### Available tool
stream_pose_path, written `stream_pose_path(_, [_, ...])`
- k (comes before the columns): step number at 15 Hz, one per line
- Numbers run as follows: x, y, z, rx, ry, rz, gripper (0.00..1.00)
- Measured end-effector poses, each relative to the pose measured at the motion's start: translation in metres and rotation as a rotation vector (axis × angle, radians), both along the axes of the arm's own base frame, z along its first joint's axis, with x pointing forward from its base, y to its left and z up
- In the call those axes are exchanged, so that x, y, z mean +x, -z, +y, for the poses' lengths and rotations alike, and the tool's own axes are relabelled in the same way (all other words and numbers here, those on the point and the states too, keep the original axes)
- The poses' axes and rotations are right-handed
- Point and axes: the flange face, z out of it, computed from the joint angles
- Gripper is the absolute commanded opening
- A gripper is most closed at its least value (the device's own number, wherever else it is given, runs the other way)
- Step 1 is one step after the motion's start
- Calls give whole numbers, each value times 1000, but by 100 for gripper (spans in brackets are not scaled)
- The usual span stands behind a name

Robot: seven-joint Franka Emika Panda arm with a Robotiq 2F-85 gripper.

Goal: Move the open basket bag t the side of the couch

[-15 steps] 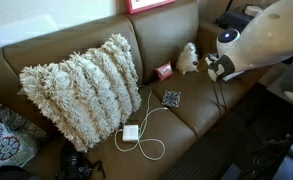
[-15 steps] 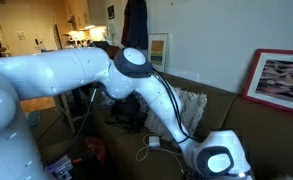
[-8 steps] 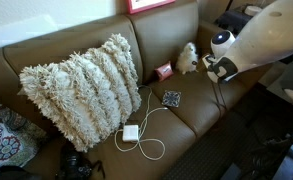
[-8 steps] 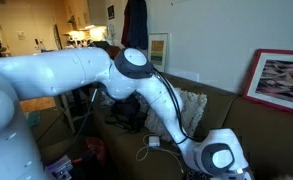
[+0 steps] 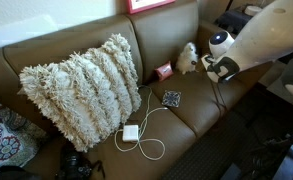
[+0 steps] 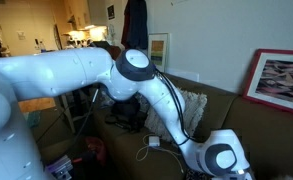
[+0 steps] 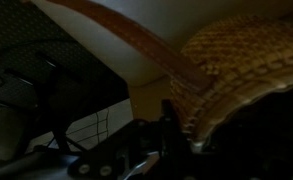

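I'm watching the gripper [image 5: 207, 66] clenching what I'm judging is the rim of the open basket bag [image 7: 241, 60], near one end of the couch [image 5: 201, 115]. It's risking a slip or a tilt. The fuzzy lump [image 5: 188, 56] is crowding just beside, the pink box [image 5: 163, 71] and the cable [image 5: 146, 120] are lying beyond, and 2 pillows are sitting farthest.

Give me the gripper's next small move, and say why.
Probably open and let the basket go onto the couch. The gripper is shut, apparently on the basket's rim, which fills the wrist view, and it hangs beside the fuzzy cream lump.
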Motion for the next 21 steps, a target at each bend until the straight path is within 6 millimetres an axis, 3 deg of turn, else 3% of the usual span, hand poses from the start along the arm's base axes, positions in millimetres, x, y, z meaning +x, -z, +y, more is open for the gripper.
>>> stream_pose_path(6, [3, 3, -2, 7, -5, -3, 4])
stream_pose_path(7, [3, 3, -3, 8, -5, -3, 33])
stream_pose_path(8, [4, 3, -3, 10, -5, -4, 43])
stream_pose_path(15, [8, 3, -5, 18, -4, -15, 91])
stream_pose_path(17, [8, 3, -5, 18, -4, -17, 100])
stream_pose_path(21, [9, 3, -5, 19, -5, -19, 100])
